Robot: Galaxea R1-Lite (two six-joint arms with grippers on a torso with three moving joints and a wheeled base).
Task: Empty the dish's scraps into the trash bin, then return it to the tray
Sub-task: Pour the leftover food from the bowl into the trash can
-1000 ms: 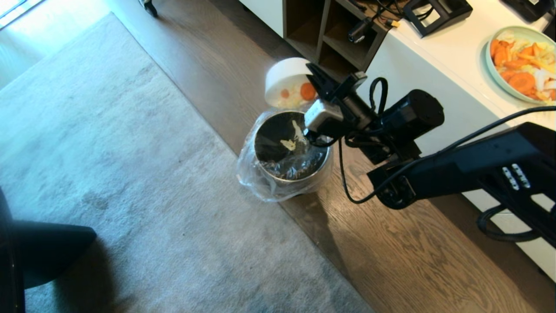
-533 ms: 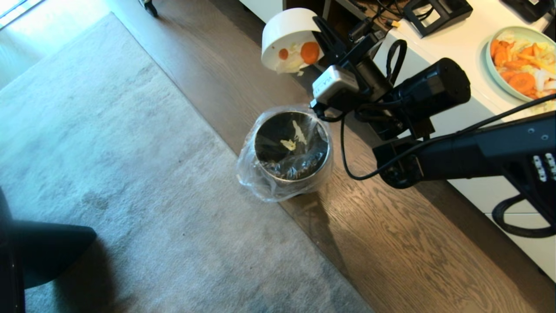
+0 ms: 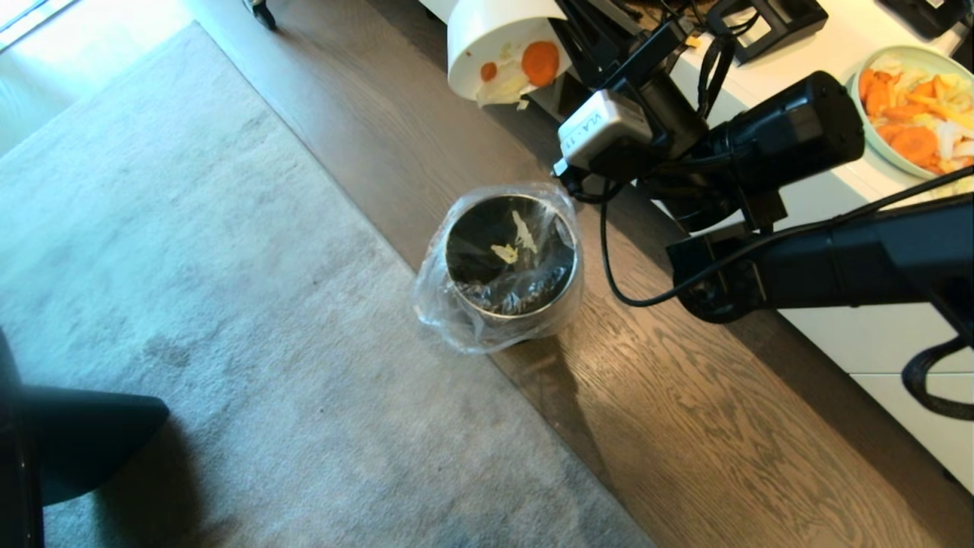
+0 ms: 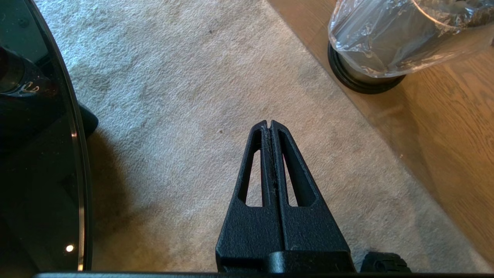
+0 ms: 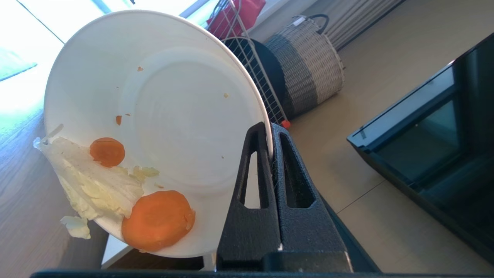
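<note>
My right gripper (image 3: 569, 34) is shut on the rim of the dish (image 3: 491, 30), a white bowl held tipped on edge, high and beyond the trash bin (image 3: 510, 262). In the right wrist view my right gripper (image 5: 269, 128) pinches the dish (image 5: 162, 96) at its rim. Scraps (image 5: 115, 189) cling to its lower side: a big orange slice (image 5: 158, 220), a smaller one (image 5: 107, 151) and a pale leaf. The steel trash bin, lined with a clear bag, holds a few pale bits (image 3: 511, 242). My left gripper (image 4: 269, 123) hangs shut and empty over the carpet. The tray is out of view.
A pale plate of orange food (image 3: 917, 106) sits on the white cabinet (image 3: 799, 84) at the right. Open shelves (image 3: 571, 68) stand behind the dish. A grey carpet (image 3: 190, 304) covers the floor left of the bin. A woven basket (image 5: 308, 58) shows in the right wrist view.
My right arm has lifted the dish from just above the bin's far rim up and away from it. The orange slices and the leaf have stayed stuck in the dish.
</note>
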